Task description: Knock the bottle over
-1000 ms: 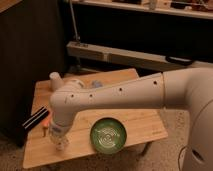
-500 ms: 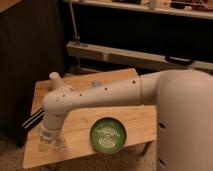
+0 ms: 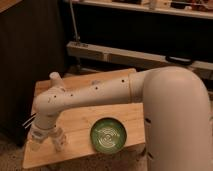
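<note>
- The bottle (image 3: 59, 140) is the pale, slim shape near the front left corner of the tabletop (image 3: 75, 125). It is still off its side and leans a little. Its outline runs into my gripper, so I cannot make out its cap.
- It sits at about the same spot as half a second ago and has not gone down.
- My gripper (image 3: 37, 135) points down at the tabletop just beside the bottle, on the view's left. I cannot tell if the two are touching.
- My gripper is closed, but I cannot tell whether it grips anything.
- Since a second ago my gripper has shifted toward the left edge and dropped a little. In the last half second it has kept moving toward the left edge.
- My arm (image 3: 90, 95) stretches from the right of the view across the back half of the tabletop, with its elbow bent above the left rear corner. It now fills more of the view than before.
- The green plate (image 3: 107, 135) lies flat near the front edge, well apart from the bottle on the view's right, and has not moved.
</note>
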